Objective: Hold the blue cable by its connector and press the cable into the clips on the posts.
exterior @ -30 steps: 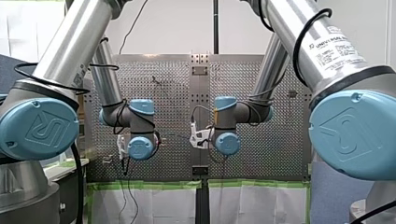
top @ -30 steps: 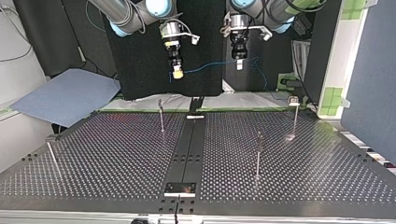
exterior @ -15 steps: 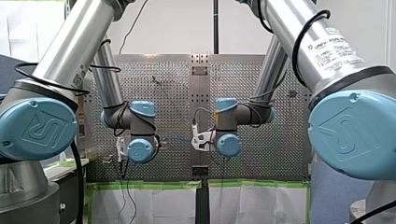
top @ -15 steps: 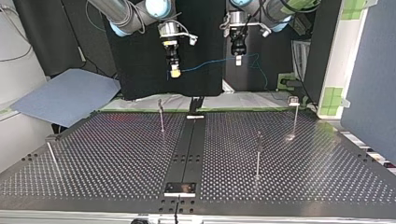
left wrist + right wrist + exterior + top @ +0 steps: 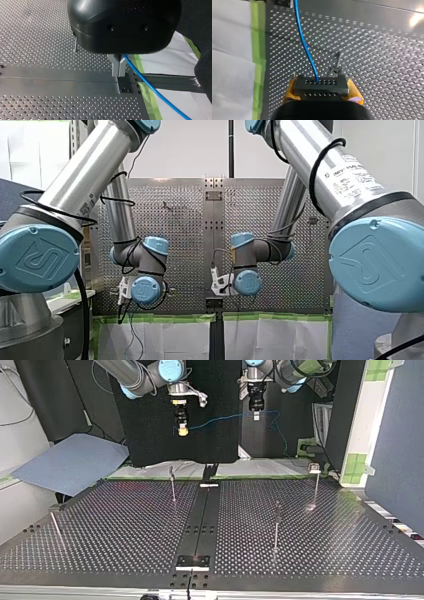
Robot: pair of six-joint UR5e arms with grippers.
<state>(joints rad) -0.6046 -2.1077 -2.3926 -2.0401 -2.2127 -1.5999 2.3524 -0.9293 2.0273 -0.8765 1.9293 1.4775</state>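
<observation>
Black perforated metal table (image 5: 325, 550), thin metal posts (image 5: 276, 525) standing on it, black backdrop (image 5: 210, 450) behind its arm-side edge. High above that edge, my right gripper (image 5: 321, 85) pinches the dark perforated connector (image 5: 322, 88) between yellow pads (image 5: 290, 87); my left gripper (image 5: 119, 73) clamps its metal fingers on the blue cable (image 5: 220, 419).

Blue cable (image 5: 303, 42) runs from its dark perforated connector (image 5: 321, 87), above the posts (image 5: 276, 527).
</observation>
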